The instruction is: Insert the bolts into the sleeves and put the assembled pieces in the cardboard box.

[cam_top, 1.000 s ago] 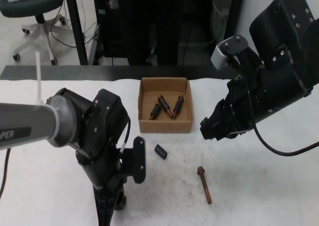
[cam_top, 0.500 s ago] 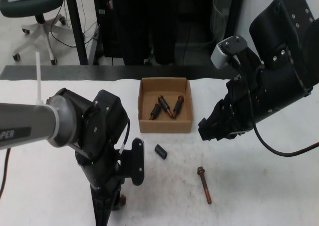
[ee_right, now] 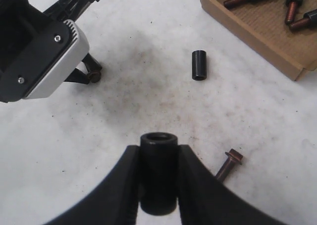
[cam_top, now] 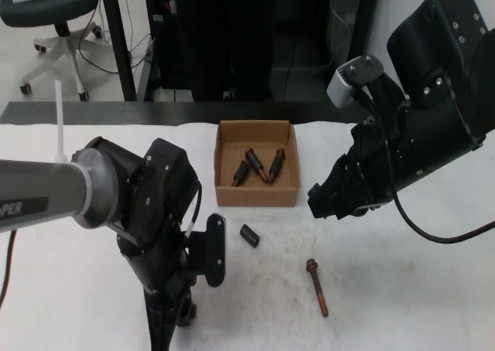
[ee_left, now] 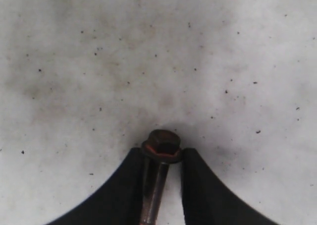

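Rusty hex-head steel bolt (ee_left: 161, 144) is pinched in the left end effector (ee_left: 161, 159), low over the white surface (ee_left: 148, 61). The right end effector (ee_right: 158, 154) is clamped on a short black cylindrical sleeve (ee_right: 158, 185), above the surface. Looks like the mating step to me: next up, the bolt tip needs lining up with the sleeve bore. A spare black sleeve (cam_top: 249, 235) and a spare rusty bolt (cam_top: 317, 289) lie loose near the brown cardboard box (cam_top: 256, 197).
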You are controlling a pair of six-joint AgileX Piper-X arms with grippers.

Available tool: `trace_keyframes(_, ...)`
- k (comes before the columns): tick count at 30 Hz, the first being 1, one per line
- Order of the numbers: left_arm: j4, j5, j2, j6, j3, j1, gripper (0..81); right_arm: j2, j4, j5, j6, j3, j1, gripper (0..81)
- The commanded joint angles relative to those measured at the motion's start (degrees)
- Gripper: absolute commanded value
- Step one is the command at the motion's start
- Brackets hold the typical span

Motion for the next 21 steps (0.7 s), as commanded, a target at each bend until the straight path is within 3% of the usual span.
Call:
trace_keyframes(1,-0.28,-0.17,0.01,0.01,0.14,0.17,10.1,-0.24,-0.19,-0.94,-0.36,-0.09,0.02,0.8)
trace_keyframes(4,0.14,-1.97,0.01,1.16,0.24,0.17,0.5,-0.24,-0.19,-0.94,-0.36,-0.09,0.02,0.8)
trace_keyframes(10,0.67,-2.13,0.01,0.84,0.24,0.17,0.7,-0.24,-0.19,-0.94,-0.36,-0.09,0.02,0.8)
trace_keyframes(16,1.04,-1.76,0.01,0.84,0.24,0.17,21.8,-0.24,-0.19,-0.94,-0.36,-0.09,0.02,0.8)
trace_keyframes(21,0.65,-2.76,0.01,0.84,0.24,0.28,24.3,-0.24,-0.19,-0.94,-0.54,-0.09,0.02,0.8)
